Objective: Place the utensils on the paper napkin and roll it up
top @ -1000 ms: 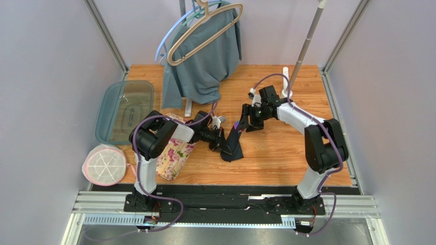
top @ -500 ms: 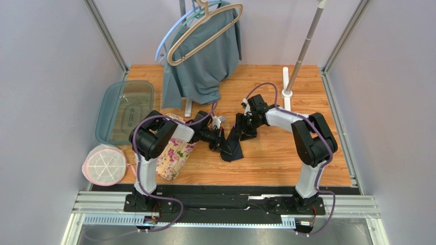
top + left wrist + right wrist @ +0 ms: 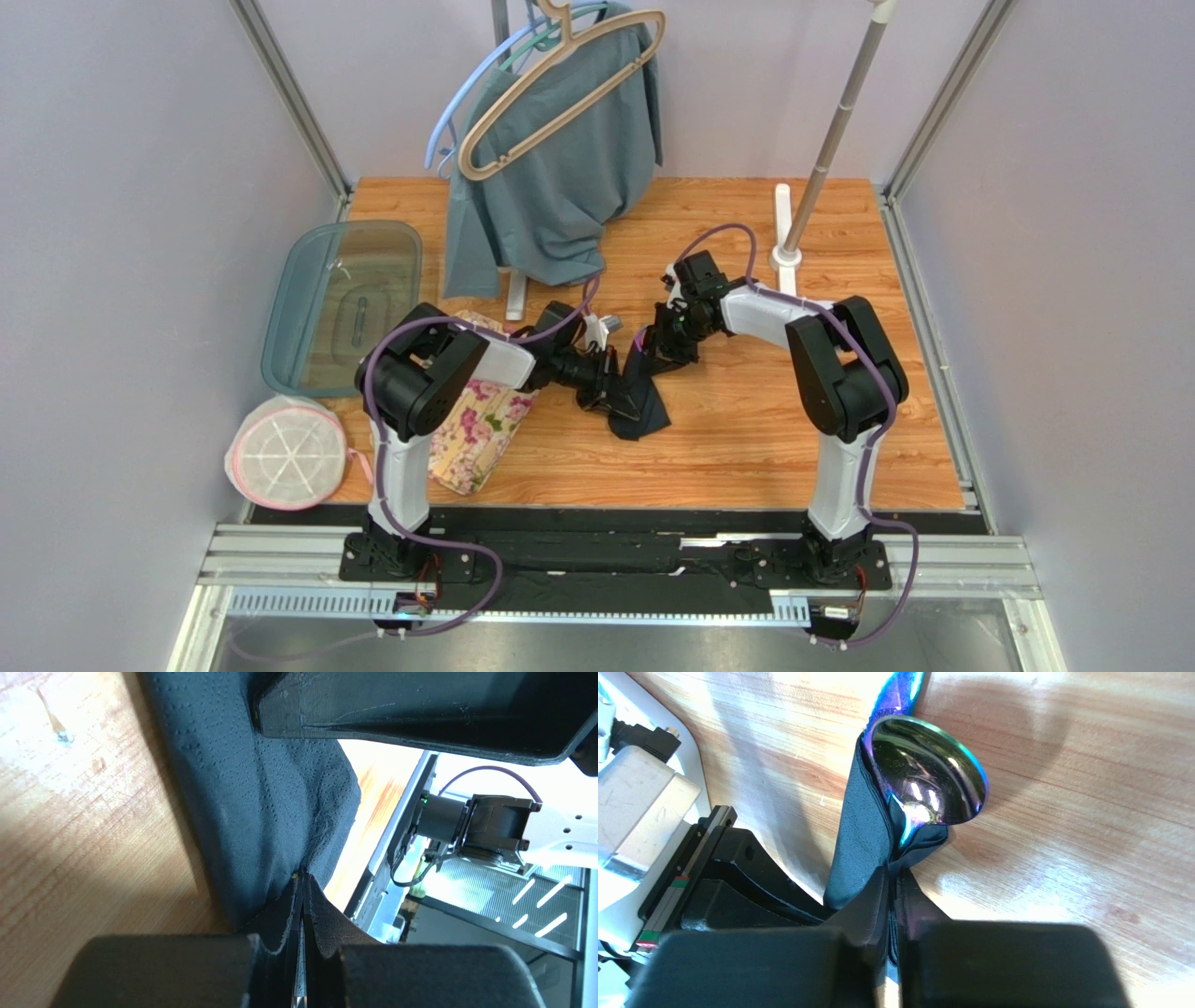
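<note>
Left jaws: closed, pinching a fold of the thin black paper napkin (image 3: pixel 267 812) toward its end nearer the arm bases; the paper puckers at the pinch.
Right jaws: closed on the far end of the same napkin, just below the spoon's bowl.
Utensils: the iridescent purple-green metal spoon (image 3: pixel 927 777) lies inside the wrap with its bowl sticking out of the open end. A second rainbow-sheened tip (image 3: pixel 901 687) shows beyond it; the handles are hidden in the paper.
Bundle: a narrow dark strip lying on the wooden table (image 3: pixel 758 434), between the two arms.
Step in hand: by the look of it, rolling, with the sheet already folded around the metal.
Doing it well: turn both ends at one rate, stay low to the table, and pull only lightly along the length.
Risk: the thin paper may tear at either pinch, and the cutlery may slide out past the bowl.
Nearby: the padded floral-print mat (image 3: pixel 477 420) lies apart, under the left arm.
</note>
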